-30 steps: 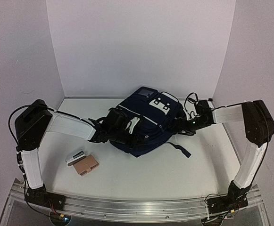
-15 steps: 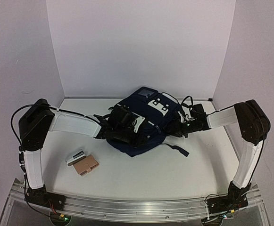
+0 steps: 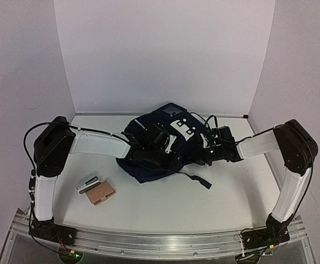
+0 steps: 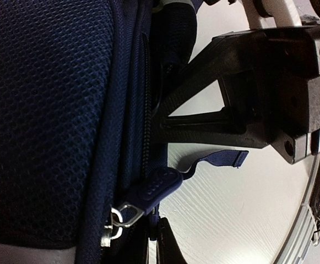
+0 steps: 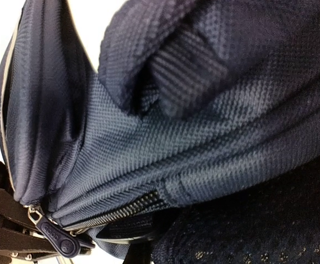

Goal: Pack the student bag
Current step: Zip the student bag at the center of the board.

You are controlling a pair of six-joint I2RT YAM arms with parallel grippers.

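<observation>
Here | student bag lay rumpled mid-tabletop, between both arms | left tool clamped on bag cloth near zipper pull | right tool closed against bag, hold unclear | step, seemingly: opening a compartment | next: steady cloth, draw zipper along.

Clad in smooth white shells along left arm and right arm; capped with bulky black housings at both elbows; strung with thin black cables looping from joint to joint; bolted through small black bases onto a ribbed aluminium rail; lit by tiny coloured lamps near the arm bases.
</observation>
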